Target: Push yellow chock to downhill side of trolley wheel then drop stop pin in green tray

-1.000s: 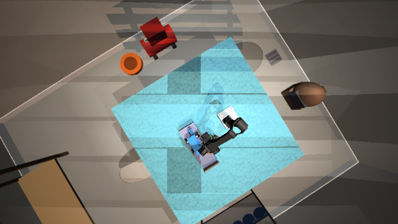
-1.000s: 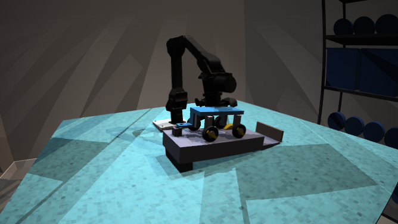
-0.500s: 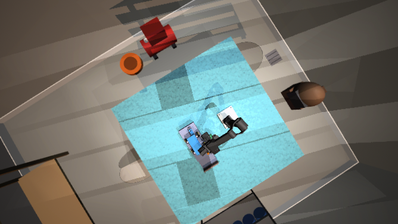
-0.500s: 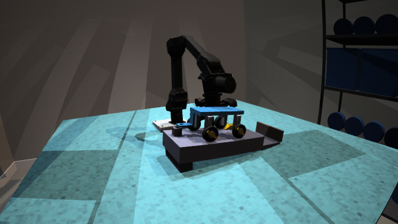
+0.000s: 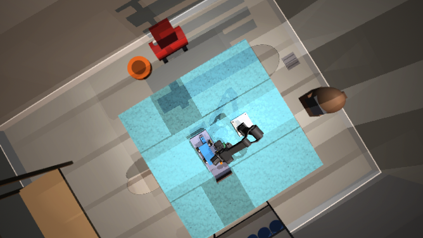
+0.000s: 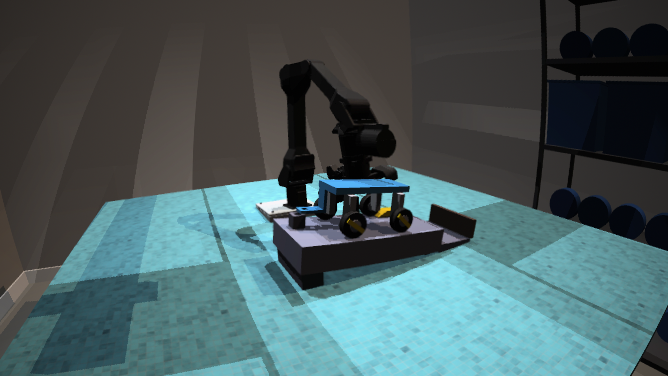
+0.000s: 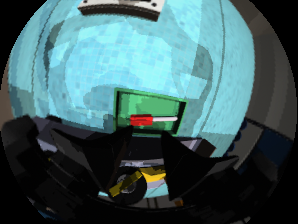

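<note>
The red-headed stop pin point(image 7: 141, 120) lies flat inside the green tray point(image 7: 150, 105) in the wrist view. My gripper point(image 7: 148, 131) is open with nothing between its fingers. Its fingertips are above the tray's near side, and its body is over the far side of the trolley. The blue trolley point(image 5: 207, 153) point(image 6: 367, 186) stands on the ramp point(image 6: 370, 255). The yellow chock point(image 6: 383, 212) point(image 7: 152, 174) is on the ramp at the downhill side of the trolley's far lower wheel. Whether they touch is hard to see. Its base is mostly hidden.
A raised board point(image 6: 452, 221) closes the ramp's low end. The uphill block point(image 6: 297, 220) stands under the trolley's blue tongue. The white arm base plate point(image 5: 242, 121) point(image 7: 122, 7) lies beyond the tray. The trolley's deck is close under the gripper.
</note>
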`<state>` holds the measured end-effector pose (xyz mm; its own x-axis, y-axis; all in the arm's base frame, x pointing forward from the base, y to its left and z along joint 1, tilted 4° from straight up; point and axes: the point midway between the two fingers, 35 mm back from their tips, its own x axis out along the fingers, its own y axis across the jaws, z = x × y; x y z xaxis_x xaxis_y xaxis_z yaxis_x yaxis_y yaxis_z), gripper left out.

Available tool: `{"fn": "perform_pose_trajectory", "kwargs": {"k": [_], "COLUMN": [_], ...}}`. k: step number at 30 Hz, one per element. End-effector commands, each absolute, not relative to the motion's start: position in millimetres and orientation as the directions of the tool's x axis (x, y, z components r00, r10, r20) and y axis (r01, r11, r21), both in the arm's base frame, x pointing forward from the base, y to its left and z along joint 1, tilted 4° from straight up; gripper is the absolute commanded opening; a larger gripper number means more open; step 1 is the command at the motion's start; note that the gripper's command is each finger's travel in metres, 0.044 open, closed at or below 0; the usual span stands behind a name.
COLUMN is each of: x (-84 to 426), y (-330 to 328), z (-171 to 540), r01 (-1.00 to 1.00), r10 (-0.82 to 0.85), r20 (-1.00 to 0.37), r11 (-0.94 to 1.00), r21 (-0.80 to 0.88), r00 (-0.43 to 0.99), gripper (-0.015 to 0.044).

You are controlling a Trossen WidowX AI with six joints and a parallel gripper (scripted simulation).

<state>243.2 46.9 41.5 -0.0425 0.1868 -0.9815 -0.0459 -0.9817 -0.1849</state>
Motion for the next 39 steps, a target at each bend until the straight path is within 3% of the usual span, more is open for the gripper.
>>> {"fn": "perform_pose_trajectory", "kwargs": {"k": [1, 7, 13, 17, 39], "x": [240.9, 243.2, 243.0, 241.0, 235.4], "y": [46.4, 46.9, 46.8, 46.1, 43.1], "z": [38.6, 41.4, 44.6, 57.6, 116.9], "r01": [-0.043, -0.046, -0.045, -0.044, -0.043], "r10": [0.185, 0.187, 0.186, 0.185, 0.184], "r20": [-0.981, -0.981, -0.981, -0.981, -0.981], "r11": [-0.982, -0.982, -0.982, -0.982, -0.982], "r21": [-0.182, -0.185, -0.184, -0.183, -0.182], "r00": [-0.051, -0.042, -0.044, -0.049, -0.052], "gripper": [0.019, 0.034, 0.034, 0.044, 0.044]}}
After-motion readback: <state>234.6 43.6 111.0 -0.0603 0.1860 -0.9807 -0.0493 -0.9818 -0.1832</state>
